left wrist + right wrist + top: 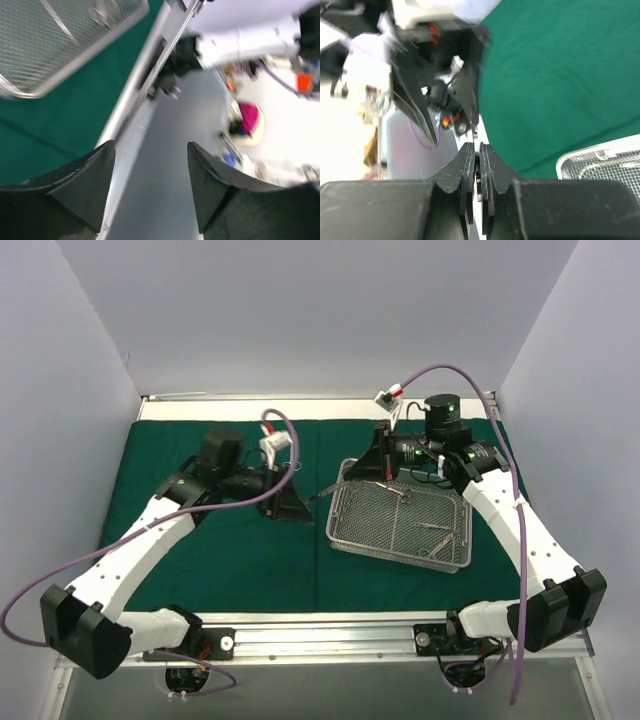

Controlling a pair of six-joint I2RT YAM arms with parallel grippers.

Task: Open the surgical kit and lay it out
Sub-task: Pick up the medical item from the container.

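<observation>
The surgical kit lies unwrapped, its dark green drape [230,550] [555,75] spread flat over the table. On the drape's right half stands the silver wire-mesh tray [335,540] [45,90] [600,150], with steel instruments [435,528] inside. My right gripper [378,468] [476,146] hovers at the tray's far left corner, shut on a thin steel instrument [476,134] that juts out toward the left gripper. Just left of the tray, my left gripper [292,504] [150,145] is open with nothing between its fingers, close to the instrument's free end.
White walls enclose the table on three sides. A metal rail [330,635] [135,95] runs along the near edge, carrying both arm bases. Purple cables [470,375] loop over each arm. The left wrist view looks past the rail to grey floor and blurred clutter.
</observation>
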